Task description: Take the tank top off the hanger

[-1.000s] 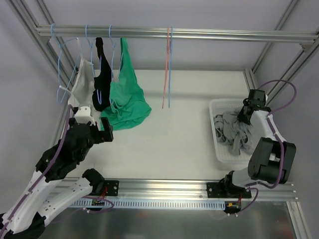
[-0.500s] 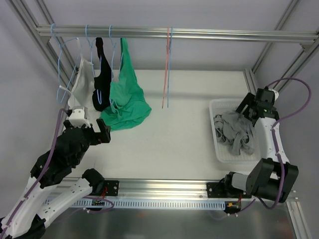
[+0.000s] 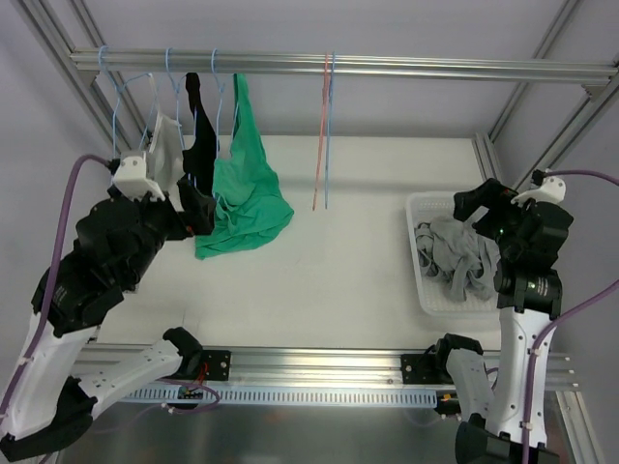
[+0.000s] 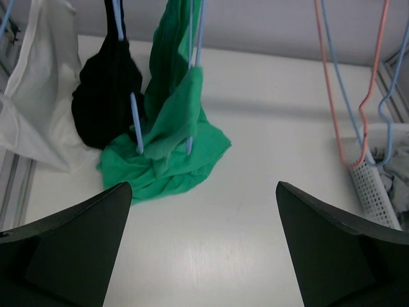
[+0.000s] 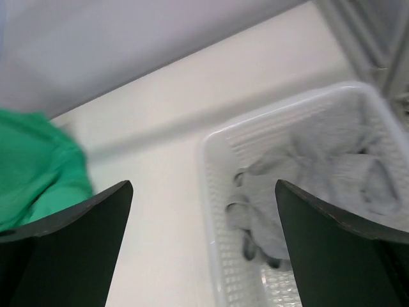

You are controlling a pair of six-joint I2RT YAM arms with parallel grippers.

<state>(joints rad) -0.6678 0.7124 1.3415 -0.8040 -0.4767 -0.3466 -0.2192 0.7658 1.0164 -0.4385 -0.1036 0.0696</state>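
A green tank top (image 3: pixel 247 188) hangs on a blue hanger (image 3: pixel 218 97) from the top rail, and its lower half lies bunched on the table. The left wrist view shows this green top (image 4: pixel 169 141) ahead and to the left. My left gripper (image 3: pixel 198 208) is raised just left of it, open and empty (image 4: pixel 204 246). My right gripper (image 3: pixel 474 208) hovers open over a white basket (image 3: pixel 426 290), with nothing between its fingers (image 5: pixel 204 243).
A black top (image 3: pixel 201 145) and a white top (image 3: pixel 162 155) hang on hangers left of the green one. Two bare hangers (image 3: pixel 324 135), pink and blue, hang mid-rail. A grey garment (image 3: pixel 459 253) lies in the basket (image 5: pixel 214 192) at the right.
My right gripper has opened, left the grey garment in the basket and lifted away. My left arm has risen toward the hanging tops.
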